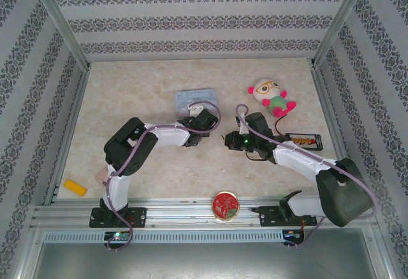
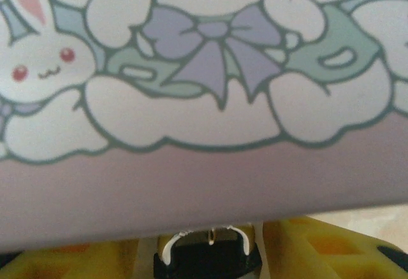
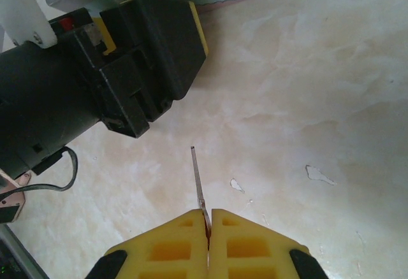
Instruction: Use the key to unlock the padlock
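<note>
Left wrist view: padlock (image 2: 207, 258) at bottom centre of frame. It has a dark body with a thin silvery shackle arching over it, and sits just below the lilac edge of the light-blue cartoon tin (image 2: 204, 100). The tin's print (white rabbit, lilac bow) takes up the upper frame. Left jaws are roughly half spread. One yellow finger (image 2: 76, 261) is at lower left of the padlock and the other at lower right, with the padlock between them. Cannot tell whether the pads press on its body or stand just off it.

Right wrist view: right jaws are closed tight on the key (image 3: 197, 177), with the yellow pads (image 3: 172, 247) meeting at bottom centre. The key is a thin grey blade standing out from the pads toward frame centre. Its tip is free above the desk (image 3: 319, 100) and touches nothing. The left arm's black finger housing (image 3: 146, 43) is at upper left, pointing toward the tin at the top edge. The key tip is apart from it.

Top external view: both arms converge mid-frame, just below the tin.
- Plush doll (image 1: 273, 97): to the right of the tin.
- Dark tray (image 1: 303, 141): right of centre.
- Red round tin (image 1: 225, 205): bottom centre, at the desk's near edge.
- Yellow block (image 1: 75, 187): lower left.
</note>
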Tool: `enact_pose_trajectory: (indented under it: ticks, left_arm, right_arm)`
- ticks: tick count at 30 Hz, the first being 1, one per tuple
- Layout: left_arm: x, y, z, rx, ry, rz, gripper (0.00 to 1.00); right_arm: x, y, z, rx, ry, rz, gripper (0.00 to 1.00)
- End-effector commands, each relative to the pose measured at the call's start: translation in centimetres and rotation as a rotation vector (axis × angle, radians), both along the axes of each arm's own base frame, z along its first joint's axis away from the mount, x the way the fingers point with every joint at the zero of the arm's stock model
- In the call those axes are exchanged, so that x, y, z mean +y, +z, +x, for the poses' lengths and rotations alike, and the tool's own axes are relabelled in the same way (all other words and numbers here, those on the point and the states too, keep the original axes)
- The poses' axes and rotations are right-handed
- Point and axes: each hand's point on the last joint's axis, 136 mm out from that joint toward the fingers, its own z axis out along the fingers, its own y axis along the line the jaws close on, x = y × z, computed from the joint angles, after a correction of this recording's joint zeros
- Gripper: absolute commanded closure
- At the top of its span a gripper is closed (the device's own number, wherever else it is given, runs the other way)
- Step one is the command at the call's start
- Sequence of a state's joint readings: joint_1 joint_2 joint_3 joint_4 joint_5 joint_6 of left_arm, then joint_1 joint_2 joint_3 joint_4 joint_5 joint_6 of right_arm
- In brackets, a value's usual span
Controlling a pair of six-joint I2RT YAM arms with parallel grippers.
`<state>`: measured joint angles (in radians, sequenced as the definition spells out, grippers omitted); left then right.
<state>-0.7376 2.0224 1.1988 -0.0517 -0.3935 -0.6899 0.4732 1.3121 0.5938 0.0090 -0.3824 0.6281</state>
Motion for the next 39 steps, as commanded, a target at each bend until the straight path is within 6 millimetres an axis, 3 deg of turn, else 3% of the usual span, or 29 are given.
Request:
enact_pose_trajectory:
  ticks: [1, 6, 10, 17, 27, 34, 39]
  left_arm:
    - [0.6, -0.6, 1.2, -0.046, 0.041, -0.010, 0.49]
    - [0.7, -0.4, 1.8, -0.069, 0.047, -0.002, 0.56]
    - [0.5, -0.3, 1.9, -0.067, 0.038, -0.012, 0.67]
    - [0.1, 0.4, 1.3, -0.006, 0.047, -0.053, 0.74]
    - [-1.6, 1.1, -0.1, 0.088, 0.050, -0.204, 0.80]
    - [-3.1, 1.7, -1.1, 0.146, 0.086, -0.357, 0.95]
    - [-4.5, 2.9, -1.3, 0.138, 0.056, -0.438, 0.95]
  right_arm:
    - [0.4, 0.9, 1.0, -0.038, 0.006, 0.014, 1.00]
    - [0.4, 0.7, 0.9, -0.036, 0.009, 0.015, 1.00]
    - [0.4, 0.2, 0.8, -0.028, 0.008, 0.012, 1.00]
    - [0.2, -0.8, 0.7, -0.017, -0.008, 0.013, 1.00]
    - [0.4, -2.6, 0.7, 0.010, -0.030, 0.029, 1.00]
    - [0.6, -3.9, 0.7, 0.010, -0.049, 0.059, 1.00]
    - [0.6, -4.6, 0.5, 0.015, -0.055, 0.046, 1.00]
